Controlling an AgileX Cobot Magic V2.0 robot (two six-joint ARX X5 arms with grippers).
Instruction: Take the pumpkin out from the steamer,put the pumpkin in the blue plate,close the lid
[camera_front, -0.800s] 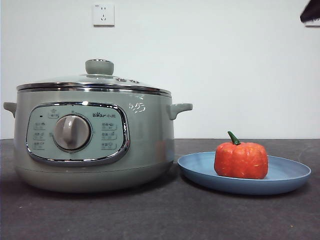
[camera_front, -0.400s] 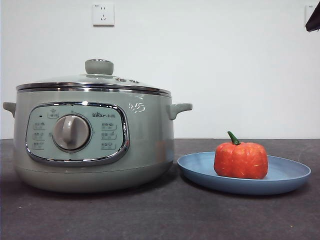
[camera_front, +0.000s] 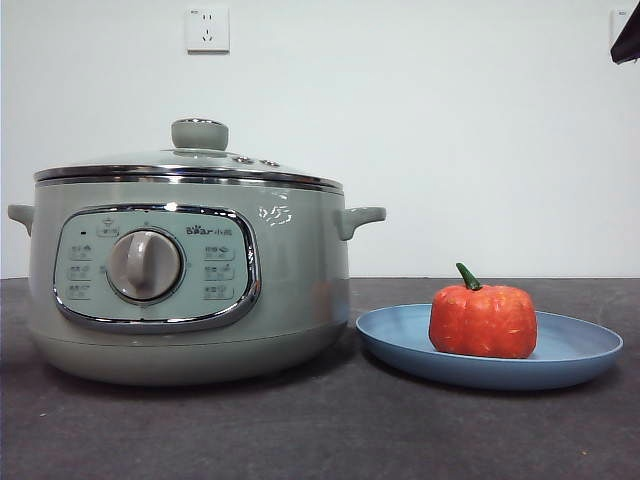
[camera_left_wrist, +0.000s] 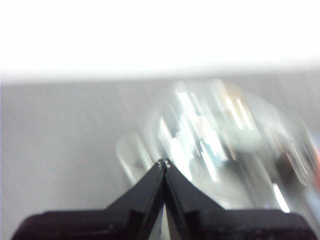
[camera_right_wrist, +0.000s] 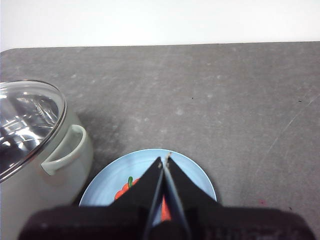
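Since the pumpkin (camera_front: 483, 320) already sits upright in the blue plate (camera_front: 578, 352), just beside the steamer (camera_front: 185, 275), and the lid (camera_front: 190, 165) rests level on the pot's rim, the task looks complete. The right pincer (camera_right_wrist: 164, 162), jaws pressed together and empty, hangs above the plate. The left pincer (camera_left_wrist: 163, 162), likewise closed on nothing, hovers short of the blurred lid, clear of the dark counter (camera_front: 320, 430).
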